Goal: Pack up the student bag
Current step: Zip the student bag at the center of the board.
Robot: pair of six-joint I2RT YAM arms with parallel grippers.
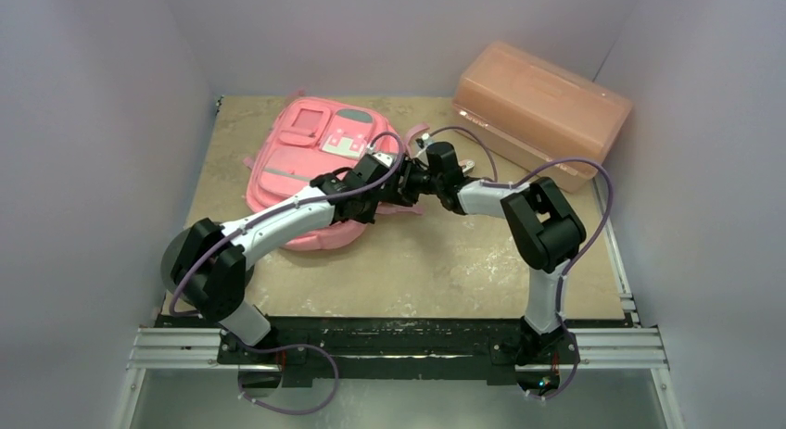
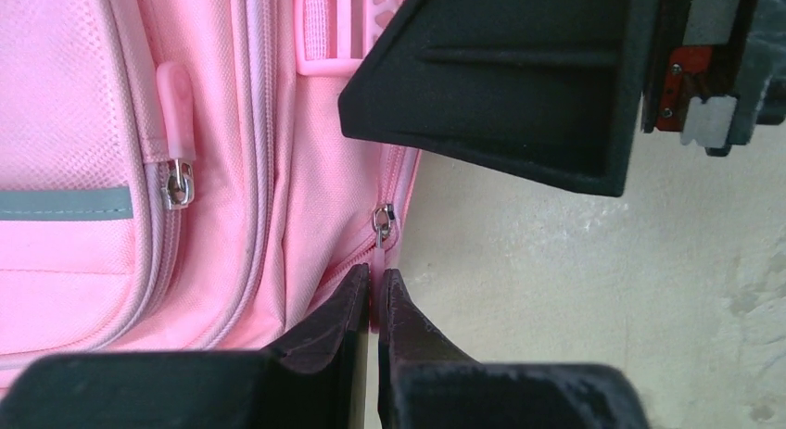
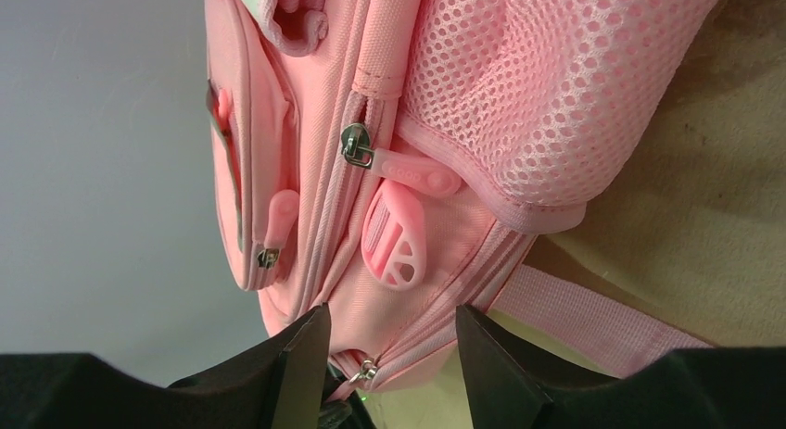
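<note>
From above, the student bag (image 1: 310,165) lies flat, with the left gripper (image 1: 387,171) and right gripper (image 1: 415,174) crowded together at its edge. An orange plastic box (image 1: 542,109) stands well beyond the right one.

At the left wrist, the jaws are pinched together on the zip pull (image 2: 381,223), with bare table (image 2: 575,299) to their right.

At the right wrist, the fingers (image 3: 301,364) stand apart astride the bag's corner.

The zip looks closed, so I judge packing has barely begun.
</note>
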